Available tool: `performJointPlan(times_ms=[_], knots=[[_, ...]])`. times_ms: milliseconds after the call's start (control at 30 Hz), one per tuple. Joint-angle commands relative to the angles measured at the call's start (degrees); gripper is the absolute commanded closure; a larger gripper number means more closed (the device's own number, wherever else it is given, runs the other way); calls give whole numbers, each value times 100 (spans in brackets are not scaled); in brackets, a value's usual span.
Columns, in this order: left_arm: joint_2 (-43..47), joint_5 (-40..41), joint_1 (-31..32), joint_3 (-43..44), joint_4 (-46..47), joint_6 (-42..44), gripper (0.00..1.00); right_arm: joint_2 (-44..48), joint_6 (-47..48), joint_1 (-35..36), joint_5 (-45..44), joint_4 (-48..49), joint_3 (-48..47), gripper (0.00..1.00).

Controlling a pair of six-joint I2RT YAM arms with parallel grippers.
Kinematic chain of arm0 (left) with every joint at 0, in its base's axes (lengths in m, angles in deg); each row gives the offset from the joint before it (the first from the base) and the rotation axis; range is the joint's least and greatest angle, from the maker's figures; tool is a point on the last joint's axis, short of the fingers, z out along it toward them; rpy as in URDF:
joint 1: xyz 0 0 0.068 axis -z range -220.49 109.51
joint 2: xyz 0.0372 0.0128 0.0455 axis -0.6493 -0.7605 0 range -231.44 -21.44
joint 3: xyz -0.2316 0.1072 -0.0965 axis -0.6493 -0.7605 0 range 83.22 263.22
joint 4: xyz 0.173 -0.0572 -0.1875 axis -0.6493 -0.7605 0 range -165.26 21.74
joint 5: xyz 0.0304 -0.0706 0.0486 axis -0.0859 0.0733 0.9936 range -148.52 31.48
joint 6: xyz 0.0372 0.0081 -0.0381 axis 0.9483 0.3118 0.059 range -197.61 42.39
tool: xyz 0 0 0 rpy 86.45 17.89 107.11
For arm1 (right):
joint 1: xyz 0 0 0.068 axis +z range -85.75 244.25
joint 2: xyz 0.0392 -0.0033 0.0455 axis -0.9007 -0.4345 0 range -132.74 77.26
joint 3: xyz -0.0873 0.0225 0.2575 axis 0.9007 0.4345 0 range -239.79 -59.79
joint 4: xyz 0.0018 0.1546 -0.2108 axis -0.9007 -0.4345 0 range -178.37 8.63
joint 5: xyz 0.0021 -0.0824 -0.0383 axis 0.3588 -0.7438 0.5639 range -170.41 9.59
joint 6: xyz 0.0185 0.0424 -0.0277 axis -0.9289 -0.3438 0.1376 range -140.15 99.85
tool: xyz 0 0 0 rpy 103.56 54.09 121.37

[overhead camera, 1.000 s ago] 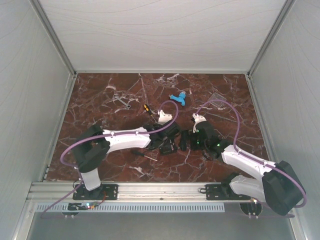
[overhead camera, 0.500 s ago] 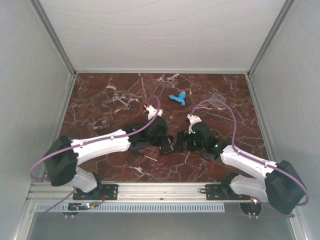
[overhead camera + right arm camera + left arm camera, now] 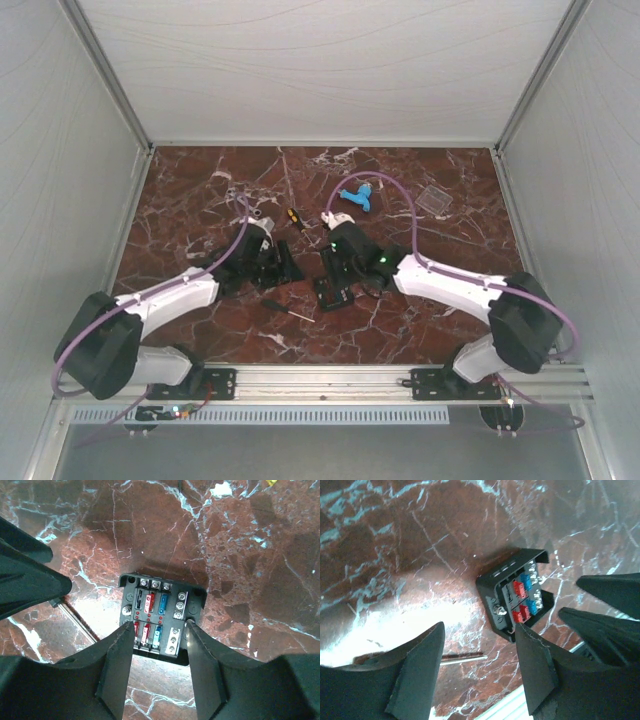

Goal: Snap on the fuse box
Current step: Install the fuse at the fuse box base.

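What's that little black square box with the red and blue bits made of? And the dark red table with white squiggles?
The small black square box looks like moulded plastic: dull, matt walls with crisp edges. Its red and blue bits look like shiny plastic too. The dark red tabletop looks like polished marble, or a printed copy: white veins and bright glare.

Red-brown marble tabletop (image 3: 200, 190); pale panel walls (image 3: 320, 70) enclose it.
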Motion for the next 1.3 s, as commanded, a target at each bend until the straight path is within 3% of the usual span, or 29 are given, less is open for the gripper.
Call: performJointPlan(times_ms=[0, 267, 567, 1033, 1133, 1267], knots=[[-142, -913, -297, 35, 996, 2, 40, -513, -137, 183, -359, -637, -577, 60], [-893, -1368, -411, 126, 1383, 40, 39, -1378, -271, 418, -383, -1042, -1371, 74], [-1503, -1758, -414, 248, 1751, 21, 46, -1887, -438, 523, -670, -1344, -1733, 80], [-2038, -1933, -408, 449, 1864, 4, 59, -2162, -491, 524, -770, -1526, -1881, 94], [-2069, -1910, -403, 499, 1843, 20, 62, -2183, -490, 467, -618, -1540, -1883, 100], [-2138, -1871, -403, 604, 1774, 46, 63, -2192, -519, 243, -233, -1533, -1809, 100]])
